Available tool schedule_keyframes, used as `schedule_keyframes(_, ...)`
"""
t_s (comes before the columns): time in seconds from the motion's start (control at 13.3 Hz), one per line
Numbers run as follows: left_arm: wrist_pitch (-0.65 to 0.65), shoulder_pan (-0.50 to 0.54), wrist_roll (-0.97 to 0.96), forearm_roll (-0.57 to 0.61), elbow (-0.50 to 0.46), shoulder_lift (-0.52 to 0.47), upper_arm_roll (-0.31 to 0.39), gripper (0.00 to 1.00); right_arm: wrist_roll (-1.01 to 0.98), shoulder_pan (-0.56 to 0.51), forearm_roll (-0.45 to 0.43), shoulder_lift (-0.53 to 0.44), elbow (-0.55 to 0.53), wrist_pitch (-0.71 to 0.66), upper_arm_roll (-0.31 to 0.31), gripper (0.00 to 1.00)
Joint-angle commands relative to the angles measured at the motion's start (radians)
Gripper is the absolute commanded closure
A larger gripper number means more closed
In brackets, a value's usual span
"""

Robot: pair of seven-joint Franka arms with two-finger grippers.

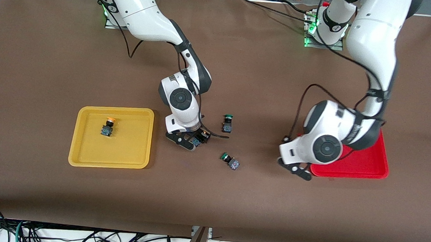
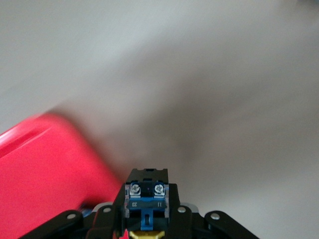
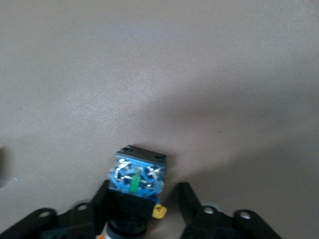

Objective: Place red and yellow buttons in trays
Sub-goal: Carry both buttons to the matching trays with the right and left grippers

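Yellow tray (image 1: 84,157) sits toward the right arm's end of the table, one yellow button (image 1: 108,125) standing inside it. Beside the tray, the right gripper (image 1: 190,139) is low over the table mat (image 1: 52,68), fingers closing on a second button (image 3: 135,185); the wrist view shows its blue terminal end, cap hidden. Two green-capped switches are close by: one (image 1: 227,123) upright just beside the gripper, one (image 1: 230,160) tipped over nearer the front camera. Left gripper (image 1: 298,169) hangs over the mat at the edge of the red tray (image 1: 364,167), clamping another button (image 2: 146,199), cap colour not visible. The left arm covers much of the red tray, so its contents are unclear.
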Motion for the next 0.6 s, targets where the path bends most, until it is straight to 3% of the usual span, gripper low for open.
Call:
schedule_keyframes(0.0, -0.034, 0.077, 0.242, 0.119, -0.059, -0.030, 0.002, 0.97, -0.019, -0.005, 0.001, -0.012, 0.018, -0.019, -0.007, 1.00)
schedule_keyframes(0.08, -0.025, 0.118, 0.323, 0.122, -0.059, -0.028, 0.001, 0.95, -0.037, -0.019, 0.001, -0.024, 0.034, -0.080, -0.015, 1.00)
schedule_keyframes(0.15, 0.015, 0.158, 0.394, 0.119, -0.065, -0.024, -0.004, 0.86, -0.096, -0.052, 0.002, -0.041, 0.069, -0.169, -0.015, 1.00)
schedule_keyframes(0.23, 0.065, 0.196, 0.437, 0.104, -0.099, -0.022, -0.008, 0.64, -0.186, -0.095, 0.008, -0.056, 0.099, -0.262, -0.013, 1.00)
schedule_keyframes(0.3, 0.090, 0.227, 0.447, 0.064, -0.131, -0.027, -0.022, 0.01, -0.303, -0.146, 0.011, -0.081, 0.112, -0.350, -0.012, 1.00)
schedule_keyframes(0.53, 0.087, 0.238, 0.447, -0.007, -0.135, -0.035, -0.036, 0.00, -0.593, -0.267, 0.011, -0.131, 0.077, -0.517, -0.022, 1.00)
